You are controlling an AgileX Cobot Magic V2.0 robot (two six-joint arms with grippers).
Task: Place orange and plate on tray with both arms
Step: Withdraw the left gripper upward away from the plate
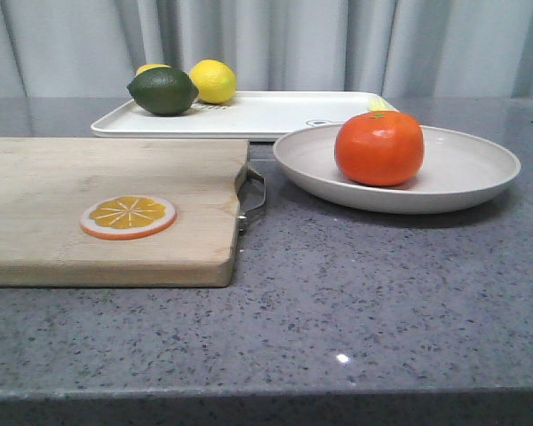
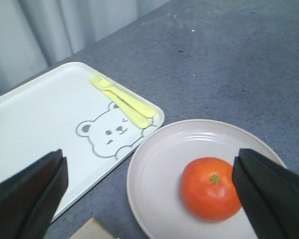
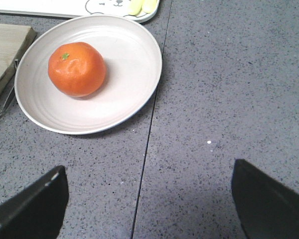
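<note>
The orange [image 1: 379, 147] sits in the beige plate [image 1: 462, 173] on the grey counter, right of the cutting board. The white tray [image 1: 266, 114] lies just behind the plate. No gripper shows in the front view. In the left wrist view my left gripper [image 2: 149, 191] is open and empty, above the plate [image 2: 159, 184] with the orange [image 2: 209, 189] near one finger; the tray [image 2: 40, 119] with its bear drawing lies beside. In the right wrist view my right gripper [image 3: 149, 196] is open and empty over bare counter, apart from the plate [image 3: 129, 64] and orange [image 3: 76, 68].
A wooden cutting board [image 1: 71, 195] with a metal handle holds a flat orange slice [image 1: 128, 216] at the left. A green avocado [image 1: 163, 90] and yellow lemons [image 1: 213, 81] sit on the tray's far left. A yellow fork [image 2: 122, 97] lies on the tray near the plate.
</note>
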